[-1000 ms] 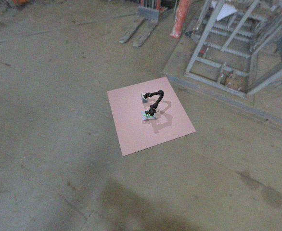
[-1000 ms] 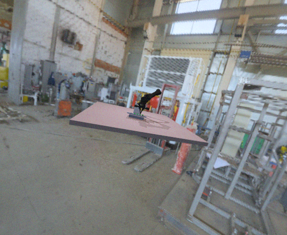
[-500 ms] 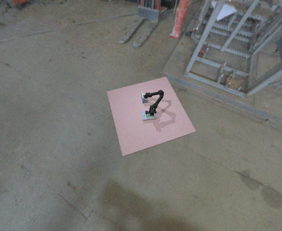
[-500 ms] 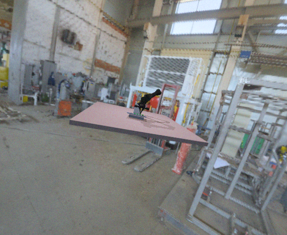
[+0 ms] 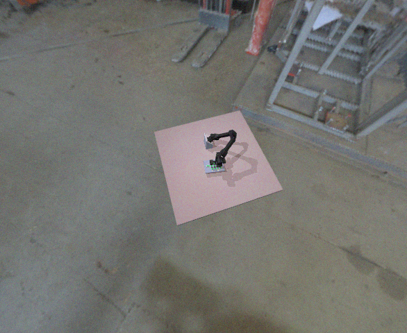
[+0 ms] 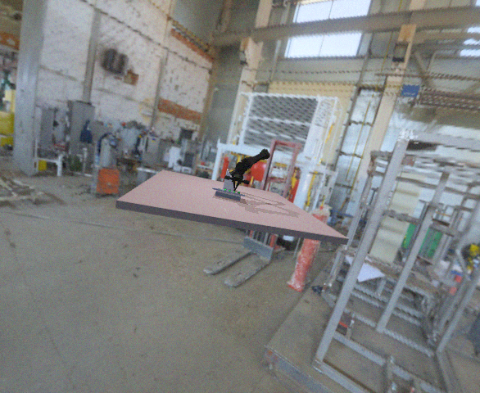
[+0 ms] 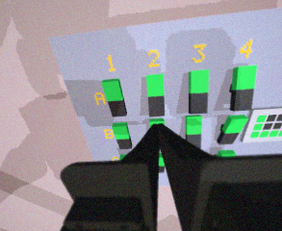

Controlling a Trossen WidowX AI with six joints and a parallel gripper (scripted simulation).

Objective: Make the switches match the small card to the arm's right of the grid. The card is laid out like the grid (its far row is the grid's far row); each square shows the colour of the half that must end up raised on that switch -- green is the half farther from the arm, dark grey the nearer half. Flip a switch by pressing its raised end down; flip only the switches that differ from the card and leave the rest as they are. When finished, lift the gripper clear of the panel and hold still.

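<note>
The switch panel (image 5: 208, 170) (image 6: 228, 196) (image 7: 176, 40) has columns 1 to 4 and rows A to C. Each switch has a green far half and a dark near half. Switches A1 (image 7: 113, 90), A2 (image 7: 155, 86), A3 (image 7: 198, 82) and A4 (image 7: 244, 78) show whole; which end is raised is hard to tell. B4 (image 7: 235, 124) sits skewed. My gripper (image 6: 235, 189) (image 7: 158, 126) is shut and empty, its tips over B2 in the wrist view; contact is unclear. It hides much of row C. The card (image 7: 274, 126) shows green-dark-dark-dark, green-dark-dark-green, then all green.
The panel lies on a pink table top (image 5: 189, 197) (image 6: 181, 203). The arm's base stands by a grey upright block (image 5: 208, 144) behind the panel. Shadows of the arm fall across the panel and table.
</note>
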